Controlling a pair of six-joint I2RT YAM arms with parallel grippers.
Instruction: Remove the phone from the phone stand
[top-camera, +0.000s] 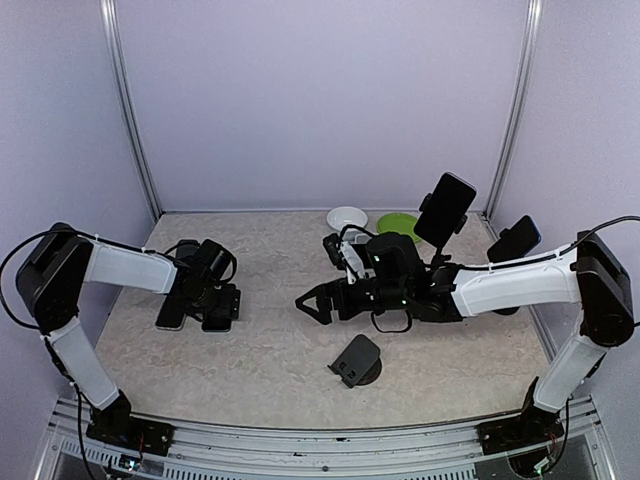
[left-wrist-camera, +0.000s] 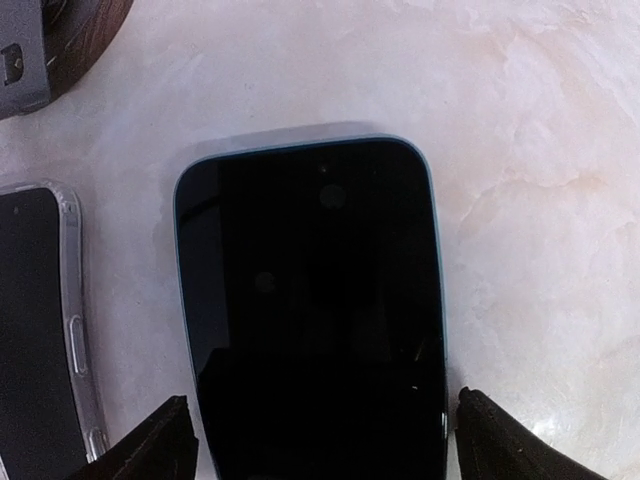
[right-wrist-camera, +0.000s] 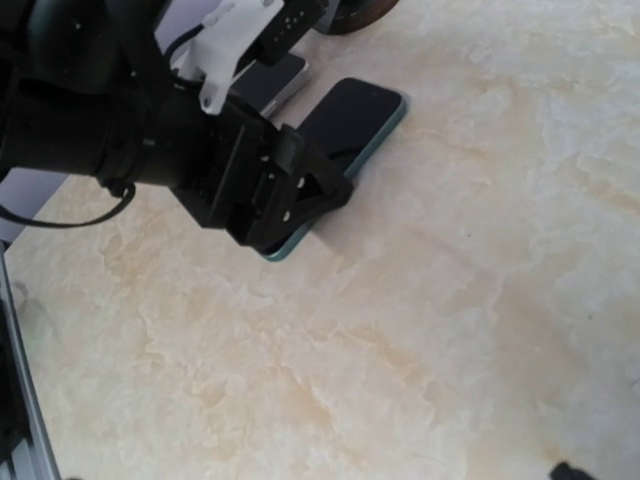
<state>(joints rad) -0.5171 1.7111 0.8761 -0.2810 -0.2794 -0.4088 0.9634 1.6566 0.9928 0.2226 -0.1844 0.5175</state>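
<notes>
Judged release step: phone (left-wrist-camera: 310, 300) lay flat on tabletop (left-wrist-camera: 540, 150), off empty phone stand (top-camera: 355, 362). Left gripper (left-wrist-camera: 320, 440) straddled its end, jaws apart, not clamping. Right gripper (top-camera: 312, 303) hung wide, empty. Next: lift left gripper straight up, without nudging phone.

Left arm (top-camera: 125, 268): white moulded shells on the long links, black housings at each joint. Right arm (top-camera: 510, 280): same white-and-black build, with small green lights (top-camera: 386, 268) on the black wrist block. A thin black cable (top-camera: 612, 222) runs loose outside each shoulder. Left hand (top-camera: 212, 312): matte black, angular body, two wedge-shaped fingers (left-wrist-camera: 160, 450). Right hand (top-camera: 312, 305): black, tapered fingers. Bases (top-camera: 115, 420): black, with exposed wiring at the foot.
</notes>
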